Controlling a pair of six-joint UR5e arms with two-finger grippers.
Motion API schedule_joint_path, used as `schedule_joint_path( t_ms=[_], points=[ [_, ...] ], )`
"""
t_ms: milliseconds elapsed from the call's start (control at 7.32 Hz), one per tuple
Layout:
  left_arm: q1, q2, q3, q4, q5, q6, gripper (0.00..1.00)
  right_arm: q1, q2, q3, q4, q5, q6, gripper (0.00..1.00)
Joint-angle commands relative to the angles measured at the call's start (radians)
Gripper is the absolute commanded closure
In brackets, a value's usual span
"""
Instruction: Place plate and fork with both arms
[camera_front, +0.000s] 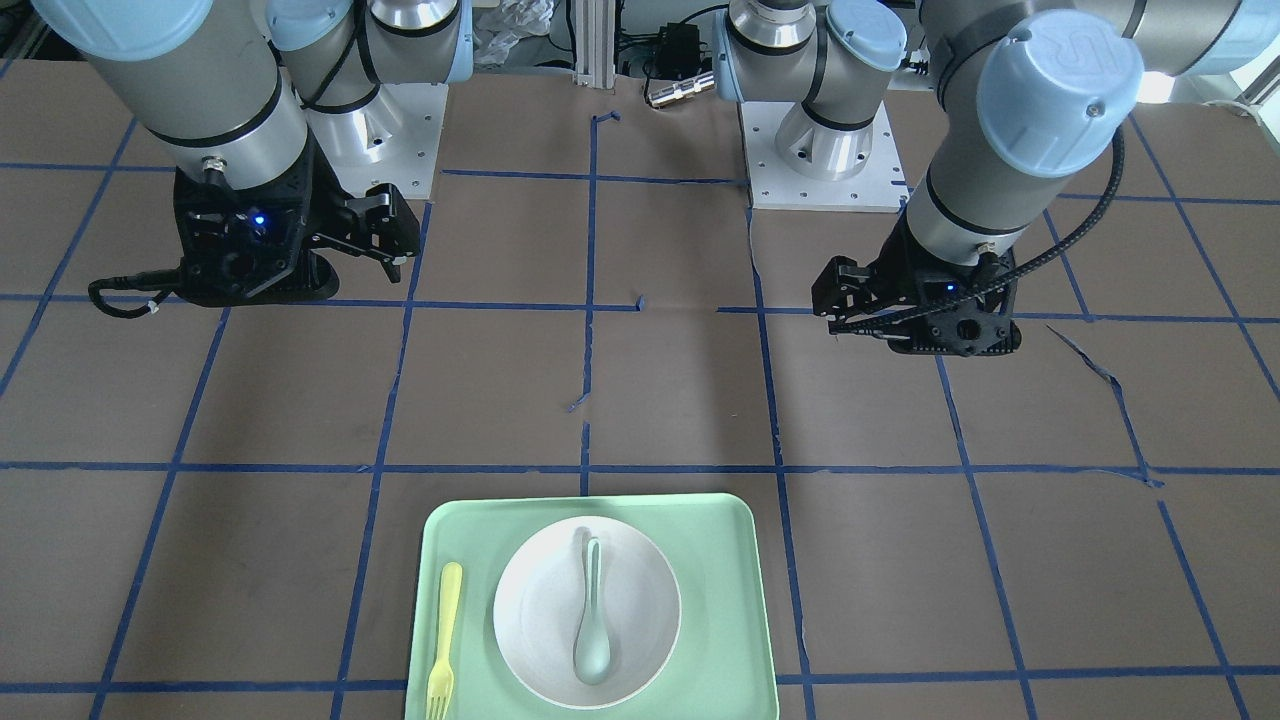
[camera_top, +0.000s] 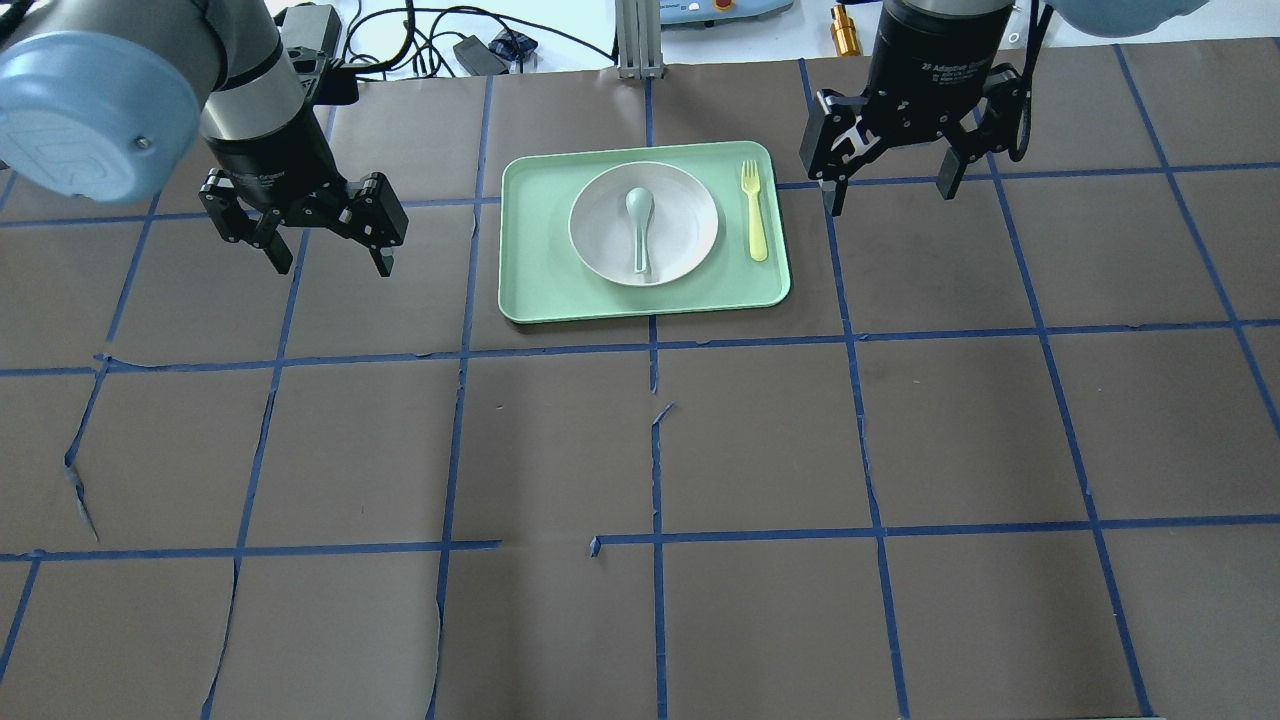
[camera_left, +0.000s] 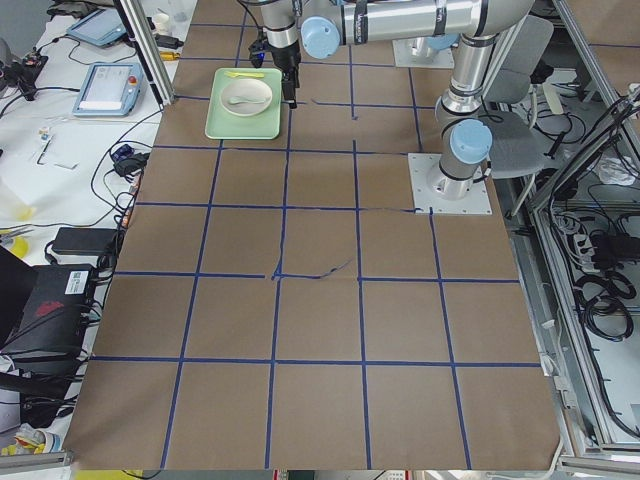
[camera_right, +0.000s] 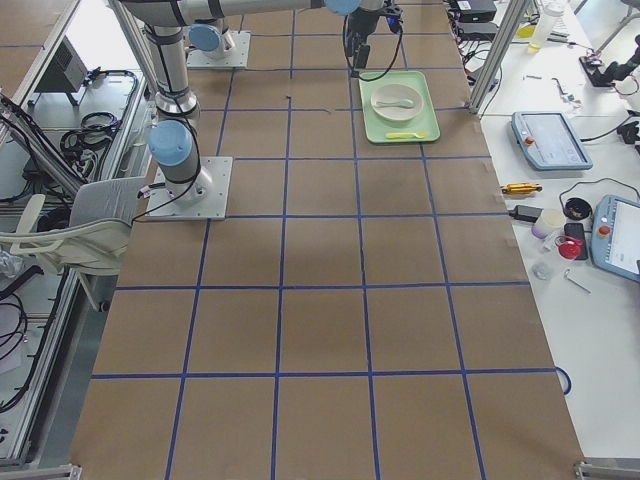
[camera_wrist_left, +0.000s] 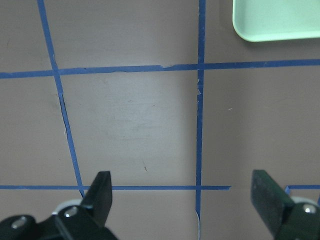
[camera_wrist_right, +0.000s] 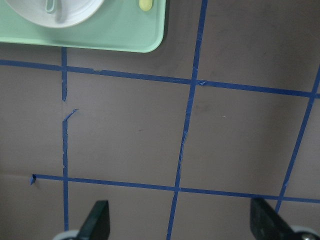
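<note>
The off-white plate (camera_top: 690, 215) sits in the middle of a pale-green tray (camera_top: 540, 270) at the table's far side. A grey-green spoon (camera_top: 640, 225) lies in the plate. The pale-yellow fork (camera_top: 753, 215) lies on the tray, right of the plate. My left gripper (camera_top: 332, 262) hangs open and empty above the table, left of the tray. My right gripper (camera_top: 888, 195) hangs open and empty, just right of the tray. The right wrist view shows the plate's edge (camera_wrist_right: 75, 15) and the fork's handle tip (camera_wrist_right: 145, 5). The left wrist view shows only a tray corner (camera_wrist_left: 280, 20).
Brown paper with a blue tape grid covers the table (camera_top: 650, 450). The two arm bases (camera_front: 825, 150) stand on the robot's side. Cables and a brass cylinder (camera_top: 842, 28) lie beyond the far edge behind the tray.
</note>
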Motion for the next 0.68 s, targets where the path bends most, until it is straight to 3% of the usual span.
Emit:
schedule_joint_path(
  t_ms=[0, 547],
  points=[
    [0.000, 0.016, 0.000, -0.030, 0.003, -0.011, 0.00, 0.003, -0.003, 0.000, -0.005, 0.005, 0.003, 0.00],
    [-0.002, 0.036, -0.008, -0.045, 0.022, -0.024, 0.00, 0.012, -0.003, 0.000, 0.004, 0.003, 0.003, 0.00]
  ],
)
